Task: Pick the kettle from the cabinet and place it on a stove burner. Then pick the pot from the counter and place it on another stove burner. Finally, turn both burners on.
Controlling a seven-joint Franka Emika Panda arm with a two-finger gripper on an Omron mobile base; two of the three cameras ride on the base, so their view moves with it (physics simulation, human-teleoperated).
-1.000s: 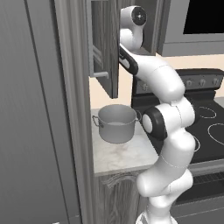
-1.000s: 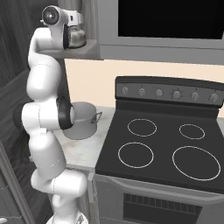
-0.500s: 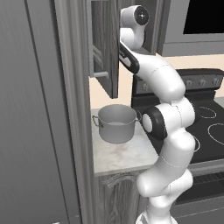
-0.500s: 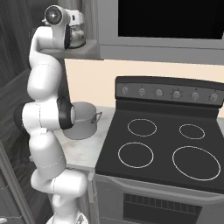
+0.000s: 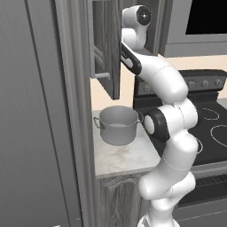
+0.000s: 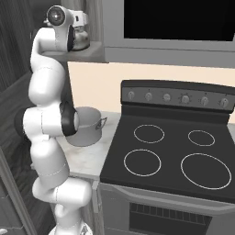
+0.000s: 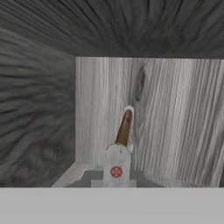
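The small shiny kettle (image 6: pixel 83 40) stands on the shelf of the open dark wood-grain cabinet (image 5: pixel 106 48). My arm reaches up into it. In the hand view the kettle's lid knob (image 7: pixel 116 171) and thin arched handle (image 7: pixel 124 127) sit dead centre, seen edge-on. My gripper (image 7: pixel 116 179) is open, with a dark fingertip low on either side of the lid, apart from the handle. The grey pot (image 5: pixel 118 125) rests on the marbled counter (image 5: pixel 126 156), partly behind my arm in the right base view. The larger burners (image 6: pixel 206 170) (image 6: pixel 142 162) are bare white circles.
The open cabinet door (image 5: pixel 103 66) hangs over the counter just left of my arm. A tall dark panel (image 5: pixel 40 133) bounds the left side. The microwave (image 6: pixel 174 23) hangs above the cooktop (image 6: pixel 170 151), whose knobs (image 6: pixel 185 98) line the back panel.
The hand has shifted only slightly at the cabinet opening. Kettle and pot have not moved.
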